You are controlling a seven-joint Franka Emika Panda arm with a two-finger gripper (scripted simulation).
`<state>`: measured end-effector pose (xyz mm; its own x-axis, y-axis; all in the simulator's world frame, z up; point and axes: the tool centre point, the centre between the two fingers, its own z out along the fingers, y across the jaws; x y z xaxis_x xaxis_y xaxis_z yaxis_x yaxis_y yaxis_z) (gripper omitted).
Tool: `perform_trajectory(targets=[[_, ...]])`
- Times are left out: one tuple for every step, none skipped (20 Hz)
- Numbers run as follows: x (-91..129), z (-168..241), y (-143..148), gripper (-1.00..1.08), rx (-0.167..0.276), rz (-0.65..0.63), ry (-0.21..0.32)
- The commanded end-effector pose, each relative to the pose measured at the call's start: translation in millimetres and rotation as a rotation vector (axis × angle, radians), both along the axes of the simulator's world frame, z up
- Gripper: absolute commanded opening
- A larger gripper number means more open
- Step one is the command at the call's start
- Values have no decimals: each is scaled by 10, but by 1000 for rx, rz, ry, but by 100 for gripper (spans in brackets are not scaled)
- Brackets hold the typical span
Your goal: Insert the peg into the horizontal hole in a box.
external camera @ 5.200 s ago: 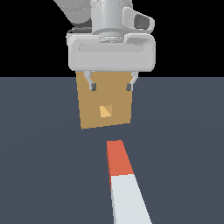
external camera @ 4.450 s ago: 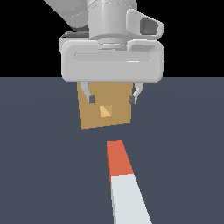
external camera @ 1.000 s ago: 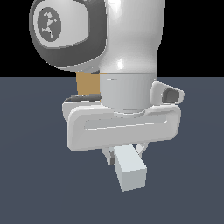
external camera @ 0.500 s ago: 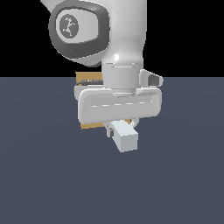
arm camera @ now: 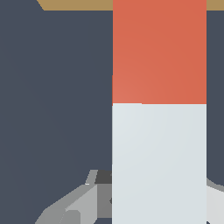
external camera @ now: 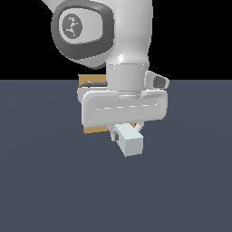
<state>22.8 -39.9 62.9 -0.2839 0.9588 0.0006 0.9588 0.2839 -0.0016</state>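
One hand point(external camera: 123, 136) grips peg point(arm camera: 159, 109) | box point(external camera: 87, 80) behind, mostly hidden by arm point(external camera: 113, 36)

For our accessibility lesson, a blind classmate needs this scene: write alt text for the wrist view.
A long square peg fills the frame's middle, its far part red-orange and its near part white, held in the gripper, whose grey fingers show at its white end. The peg's red end points toward the tan box, of which only a thin strip shows, above a dark grey floor.
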Motion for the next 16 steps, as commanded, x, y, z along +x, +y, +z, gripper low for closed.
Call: perform_trajectory(targets=[[0, 1, 0, -100, 0, 0, 0], [-1, 1, 4, -100, 0, 0, 0], [-5, 1, 17, -100, 0, 0, 0], [-12, 1, 38, -100, 0, 0, 0], [-22, 0, 68, -100, 0, 0, 0], [-34, 0, 106, -100, 0, 0, 0], [-49, 0, 153, -100, 0, 0, 0], [-67, 4, 209, -100, 0, 0, -1], [-88, 4, 273, -100, 0, 0, -1], [-111, 4, 345, -100, 0, 0, -1], [-136, 8, 425, -100, 0, 0, -1], [-163, 7, 512, -100, 0, 0, -1], [-190, 11, 602, -100, 0, 0, -2], [-215, 11, 686, -100, 0, 0, -2], [-237, 11, 764, -100, 0, 0, -2], [-257, 15, 833, -100, 0, 0, -3]])
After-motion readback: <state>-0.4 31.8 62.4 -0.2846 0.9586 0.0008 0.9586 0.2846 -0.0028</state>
